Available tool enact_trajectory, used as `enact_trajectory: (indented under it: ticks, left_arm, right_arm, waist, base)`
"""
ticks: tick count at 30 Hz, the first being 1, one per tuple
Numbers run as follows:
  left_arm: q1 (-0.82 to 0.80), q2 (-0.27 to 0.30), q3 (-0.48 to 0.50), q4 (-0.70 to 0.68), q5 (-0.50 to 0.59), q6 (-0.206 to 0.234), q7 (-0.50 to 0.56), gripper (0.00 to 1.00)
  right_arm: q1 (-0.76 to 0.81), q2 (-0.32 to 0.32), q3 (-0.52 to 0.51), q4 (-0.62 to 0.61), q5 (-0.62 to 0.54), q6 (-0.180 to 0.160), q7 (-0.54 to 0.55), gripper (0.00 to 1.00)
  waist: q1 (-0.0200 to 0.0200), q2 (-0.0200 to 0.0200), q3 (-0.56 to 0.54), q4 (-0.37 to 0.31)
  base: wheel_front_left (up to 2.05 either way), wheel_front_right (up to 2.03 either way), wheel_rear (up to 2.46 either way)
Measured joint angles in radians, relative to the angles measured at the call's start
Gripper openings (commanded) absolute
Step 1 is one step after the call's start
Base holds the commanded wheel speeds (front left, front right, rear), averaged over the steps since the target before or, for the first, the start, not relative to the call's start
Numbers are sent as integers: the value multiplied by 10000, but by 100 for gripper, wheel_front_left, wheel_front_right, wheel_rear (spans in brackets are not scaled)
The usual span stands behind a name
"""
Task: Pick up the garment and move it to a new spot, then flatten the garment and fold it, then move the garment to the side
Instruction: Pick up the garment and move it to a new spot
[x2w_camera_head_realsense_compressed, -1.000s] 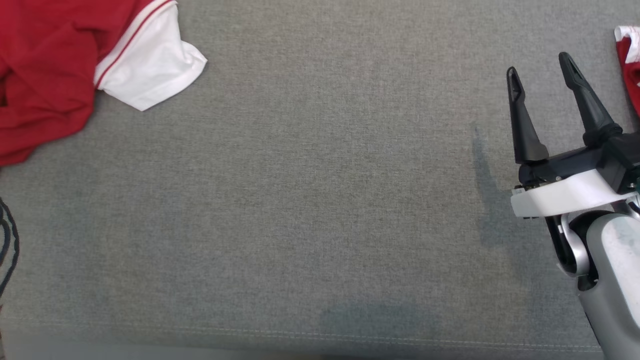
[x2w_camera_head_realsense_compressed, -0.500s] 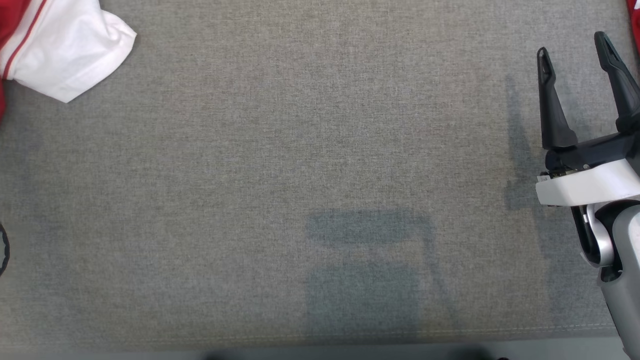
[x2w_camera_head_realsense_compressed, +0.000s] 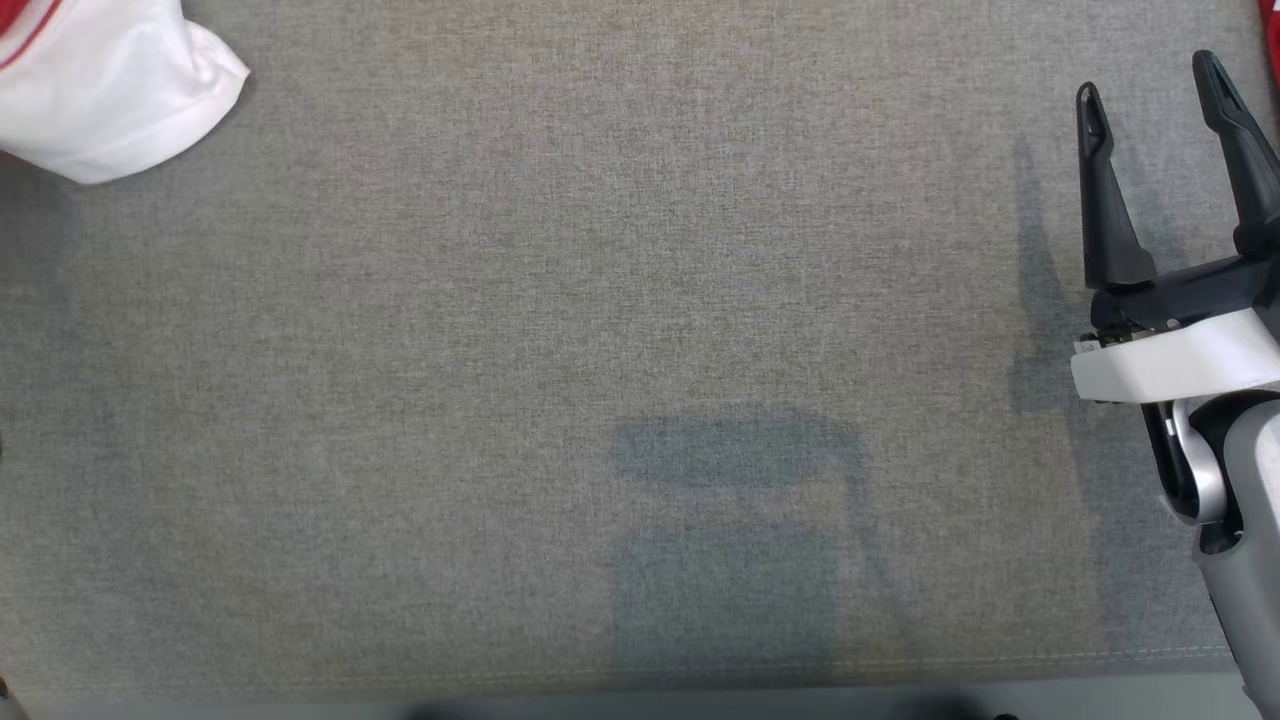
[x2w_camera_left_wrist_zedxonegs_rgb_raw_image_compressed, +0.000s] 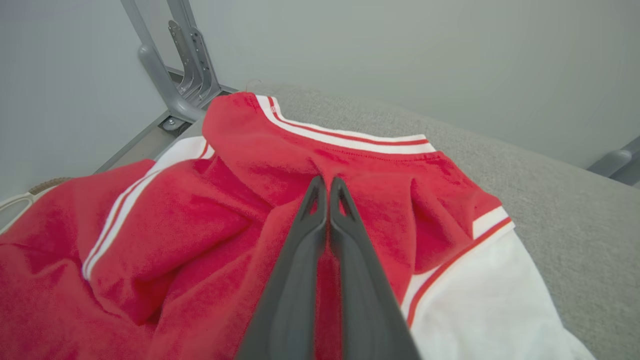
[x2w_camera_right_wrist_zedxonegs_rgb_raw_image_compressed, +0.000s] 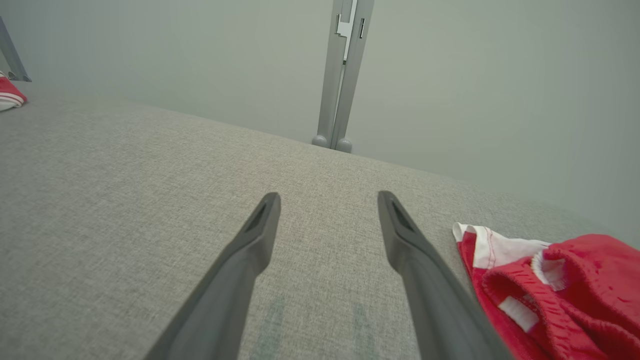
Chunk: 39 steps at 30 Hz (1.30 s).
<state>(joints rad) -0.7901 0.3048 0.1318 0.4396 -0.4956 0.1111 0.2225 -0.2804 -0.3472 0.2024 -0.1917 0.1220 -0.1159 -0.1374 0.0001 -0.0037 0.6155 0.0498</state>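
Left gripper (x2w_camera_left_wrist_zedxonegs_rgb_raw_image_compressed: 324, 182): pressed together, pinching the red garment (x2w_camera_left_wrist_zedxonegs_rgb_raw_image_compressed: 200, 225).
Right gripper (x2w_camera_head_realsense_compressed: 1146, 76): spread wide, empty, above grey surface (x2w_camera_head_realsense_compressed: 600, 300).
Head view: white sleeve (x2w_camera_head_realsense_compressed: 100, 100) far left.
Right wrist view: red cloth (x2w_camera_right_wrist_zedxonegs_rgb_raw_image_compressed: 560, 285) at right.

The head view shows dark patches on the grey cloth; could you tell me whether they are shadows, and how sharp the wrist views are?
Head view: the soft-edged patches on the grey cloth, at lower centre and beside the right gripper, look like shadows; left wrist view: red jersey sharp, left gripper blurred near the lens; right wrist view: fingers soft too, faint twin shadows beneath them.
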Motion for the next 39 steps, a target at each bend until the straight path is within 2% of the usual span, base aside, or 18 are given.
enact_trajectory:
  ticks: [6,7,14,19,25,30,39]
  left_arm:
    - [-787,144,-102,-284,359,-357,-1262,0]
    - [-946,207,-330,-290,443,-594,-1476,0]
    - [-1283,186,-1375,-485,890,-1432,-2052,0]
    - [-1356,-136,-2115,-667,959,-2088,-2211,0]
    - [-1504,-443,-2412,-1101,802,-2140,-2366,0]
    - [-1402,-734,-3103,-1453,725,-2261,-2301,0]
    - [123,-848,-4343,-1996,324,-2341,-1003,0]
  right_arm:
    - [-34,92,25,251,2,0,-219,100]
    - [-40,155,36,399,8,0,-311,100]
    - [-156,543,245,886,113,0,-591,100]
    - [-167,686,284,1235,236,0,-708,100]
    - [-106,922,247,1592,430,0,-825,100]
    - [292,1009,176,1906,545,-2,-909,100]
    - [845,1308,343,2127,640,-2,-920,100]
  waist:
    - [0,0,-334,34]
    - [0,0,-487,39]
    - [0,0,-1163,3]
    - [0,0,-1727,-96]
    - [0,0,-2461,-282]
    - [0,0,-3101,-449]
    - [-1,0,-4189,-842]
  base:
    - [0,0,0]
    - [0,0,0]
    - [0,0,0]
    - [0,0,0]
    - [0,0,0]
    - [0,0,0]
    - [0,0,0]
